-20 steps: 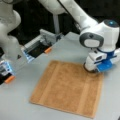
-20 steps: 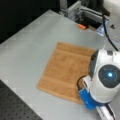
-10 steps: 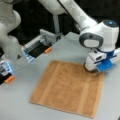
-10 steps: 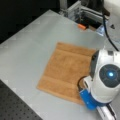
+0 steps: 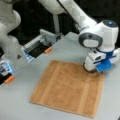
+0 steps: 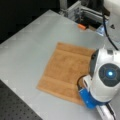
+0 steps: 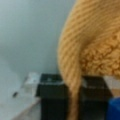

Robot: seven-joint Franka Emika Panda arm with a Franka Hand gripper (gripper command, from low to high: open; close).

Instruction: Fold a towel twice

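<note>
The orange-tan towel [image 5: 67, 87] lies spread flat on the grey table in both front views [image 6: 65, 70], its lighter bands running near two edges. My gripper [image 5: 90, 69] is down at the towel's far right corner, by the edge at a front view's right [image 6: 80, 85]. In the wrist view a raised fold of the towel [image 7: 95, 37] runs down between my two black fingers [image 7: 52, 97], and the gripper [image 7: 73, 100] is shut on it. The arm's white hand hides the corner itself in both front views.
A second white robot arm [image 5: 10, 37] stands at a front view's left. A grey fixture [image 5: 41, 45] with orange tabs [image 5: 48, 50] sits at the table's back edge [image 6: 81, 26]. A black perforated board [image 6: 15, 105] borders the table [image 5: 25, 107].
The hand has closed its gripper at the towel's corner. The towel still lies flat in the same place.
</note>
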